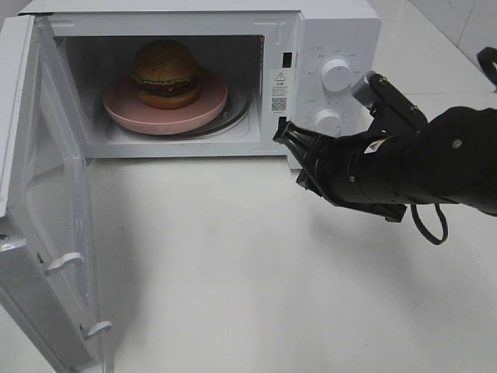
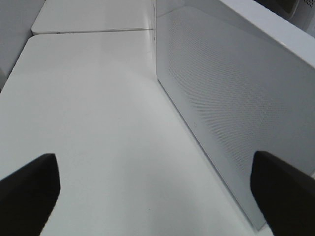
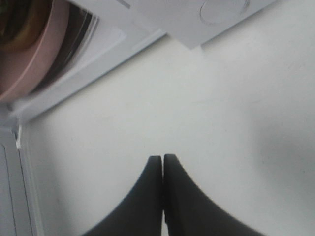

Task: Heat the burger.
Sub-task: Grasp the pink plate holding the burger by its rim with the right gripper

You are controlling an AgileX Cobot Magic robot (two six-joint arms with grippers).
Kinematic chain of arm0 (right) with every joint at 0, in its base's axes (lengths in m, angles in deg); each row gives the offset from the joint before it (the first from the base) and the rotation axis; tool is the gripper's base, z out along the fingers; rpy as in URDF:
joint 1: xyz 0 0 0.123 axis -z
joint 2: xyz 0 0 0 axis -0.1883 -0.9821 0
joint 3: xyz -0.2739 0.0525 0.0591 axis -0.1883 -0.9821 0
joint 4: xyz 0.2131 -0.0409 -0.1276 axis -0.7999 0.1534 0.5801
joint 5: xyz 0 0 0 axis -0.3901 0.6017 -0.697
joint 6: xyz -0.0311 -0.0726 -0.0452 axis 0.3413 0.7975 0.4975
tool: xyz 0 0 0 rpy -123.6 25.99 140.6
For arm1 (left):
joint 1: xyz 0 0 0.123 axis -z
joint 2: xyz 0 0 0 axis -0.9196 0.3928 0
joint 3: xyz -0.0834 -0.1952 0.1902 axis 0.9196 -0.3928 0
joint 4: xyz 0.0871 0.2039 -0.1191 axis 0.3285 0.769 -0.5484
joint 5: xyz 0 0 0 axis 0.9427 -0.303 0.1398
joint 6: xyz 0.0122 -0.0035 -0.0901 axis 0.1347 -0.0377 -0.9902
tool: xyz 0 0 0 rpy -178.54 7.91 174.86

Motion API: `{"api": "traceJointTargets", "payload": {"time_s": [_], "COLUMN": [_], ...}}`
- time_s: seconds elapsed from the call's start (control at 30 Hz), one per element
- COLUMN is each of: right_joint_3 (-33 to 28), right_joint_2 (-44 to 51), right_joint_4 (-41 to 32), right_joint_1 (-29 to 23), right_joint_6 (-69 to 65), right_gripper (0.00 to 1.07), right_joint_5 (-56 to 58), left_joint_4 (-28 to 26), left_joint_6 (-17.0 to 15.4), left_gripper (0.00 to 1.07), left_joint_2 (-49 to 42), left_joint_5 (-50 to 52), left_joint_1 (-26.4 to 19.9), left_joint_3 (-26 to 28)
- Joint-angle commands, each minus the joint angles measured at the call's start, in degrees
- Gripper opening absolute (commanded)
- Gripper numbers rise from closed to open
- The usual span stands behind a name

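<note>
While the white hinged door [image 1: 46, 202] hangs wide open, the high view shows the glossy golden-brown burger [image 1: 165, 74] sitting on a round pink plate [image 1: 210, 109] inside the white microwave oven [image 1: 342, 31]. It is centred, presumably so it turns freely, and heating likely waits on that door. The right fingers [image 1: 286, 136] hover by the cavity's lower right corner.

On the left wrist, the left fingers [image 2: 29, 184] are spread wide and empty beside a perforated white panel [image 2: 236, 98].

On the right wrist, the fingers are pinched together on nothing above the pale tabletop [image 3: 221, 123], perhaps set for pushing, and the burger peeks in at the edge.
</note>
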Motion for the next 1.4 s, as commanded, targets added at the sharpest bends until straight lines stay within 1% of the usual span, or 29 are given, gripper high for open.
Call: {"api": "traceJointTargets", "payload": {"time_s": [0.03,0.07,0.13,0.17,0.2,0.27,0.3,0.33,0.4,0.43,0.47,0.53,0.57,0.63,0.67,0.7,0.77,0.83,0.93,0.97,1.03,1.07,1.13,1.17,1.2,1.23,1.3,1.33,1.4], "right_joint_3": [0.1,0.3,0.5,1.7,1.7,3.9,3.9,6.0,7.0,8.9,8.9,11.9,11.9,14.9,14.9,16.7,17.6,20.3,21.0,22.3,22.7,23.6,23.9,24.4,24.6,24.6,25.3,25.3,25.4], "right_joint_2": [1.8,2.7,3.0,3.0,3.0,3.0,3.0,3.0,3.0,3.0,3.0,3.0,3.0,3.0,3.0,3.0,3.0,3.0,3.0,3.0,3.0,3.0,3.0,3.0,3.0,3.0,3.0,3.0,3.0], "right_joint_4": [0.6,1.5,2.3,5.0,5.0,10.9,10.9,15.6,17.4,21.1,21.1,25.7,25.7,29.2,29.2,30.3,30.4,31.1,31.7,32.9,33.3,34.4,34.9,35.6,36.2,36.2,36.8,36.8,38.4], "right_joint_1": [-0.1,-0.1,-0.1,-0.1,-0.1,-0.1,-0.1,-0.1,-0.1,-0.1,-0.1,-0.1,-0.1,-0.1,-0.1,-0.1,-0.1,-0.1,-0.1,-0.1,-0.1,-0.1,-0.1,-0.1,-0.1,-0.1,-0.1,-0.1,-0.8], "right_joint_6": [6.2,9.2,10.3,11.9,11.9,13.0,13.0,13.1,13.1,13.1,13.1,13.1,13.1,14.4,14.4,16.6,18.4,27.8,30.7,36.6,38.9,45.1,47.8,54.8,58.6,58.6,69.7,69.7,81.6], "right_gripper": [0.04,0.04,0.04,0.04,0.04,0.05,0.05,0.05,0.06,0.06,0.06,0.07,0.07,0.08,0.08,0.09,0.09,0.10,0.11,0.11,0.11,0.12,0.12,0.13,0.13,0.13,0.14,0.14,0.17], "right_joint_5": [6.2,10.6,12.5,17.8,17.8,26.0,26.0,31.9,34.0,38.7,38.7,46.5,46.5,53.5,53.5,58.0,60.2,66.2,67.2,68.9,69.3,70.1,70.2,70.1,70.0,70.0,69.5,69.5,68.4], "left_joint_4": [-0.3,-0.3,-0.3,-0.3,-0.3,-0.4,-0.4,-0.4,-0.4,-0.3,-0.3,-0.3,-0.3,-0.3,-0.3,-0.3,-0.3,-0.3,-0.3,-0.3,-0.3,-0.3,-0.3,-0.3,-0.3,-0.3,-0.4,-0.4,-0.4], "left_joint_6": [-0.3,-0.3,-0.3,-0.3,-0.3,-0.3,-0.3,-0.3,-0.3,-0.3,-0.3,-0.3,-0.3,-0.3,-0.3,-0.3,-0.3,-0.3,-0.3,-0.3,-0.3,-0.3,-0.3,-0.3,-0.3,-0.3,-0.3,-0.3,-0.3], "left_gripper": [0.98,0.98,0.98,0.98,0.98,0.98,0.98,0.98,0.98,0.98,0.98,0.98,0.98,0.98,0.98,0.98,0.98,0.98,0.98,0.98,0.98,0.98,0.98,0.98,0.98,0.98,0.98,0.98,0.98], "left_joint_2": [-1.2,-1.2,-1.2,-1.2,-1.2,-1.2,-1.2,-1.2,-1.2,-1.2,-1.2,-1.2,-1.2,-1.2,-1.2,-1.2,-1.2,-1.2,-1.2,-1.2,-1.2,-1.2,-1.2,-1.2,-1.2,-1.2,-1.2,-1.2,-1.2], "left_joint_5": [0.4,0.4,0.4,0.4,0.4,0.4,0.4,0.4,0.4,0.4,0.4,0.4,0.4,0.4,0.4,0.4,0.4,0.4,0.4,0.4,0.4,0.4,0.4,0.4,0.4,0.4,0.4,0.4,0.4], "left_joint_1": [-0.2,-0.2,-0.2,-0.2,-0.2,-0.2,-0.2,-0.2,-0.2,-0.2,-0.2,-0.2,-0.2,-0.2,-0.2,-0.2,-0.2,-0.2,-0.2,-0.2,-0.2,-0.2,-0.2,-0.2,-0.2,-0.2,-0.2,-0.2,-0.2], "left_joint_3": [-0.1,-0.1,-0.1,-0.1,-0.1,-0.1,-0.1,-0.1,-0.1,-0.1,-0.1,-0.1,-0.1,-0.1,-0.1,-0.1,-0.1,-0.1,-0.1,-0.1,-0.1,-0.1,-0.1,-0.1,-0.1,-0.1,-0.1,-0.1,-0.1]}}
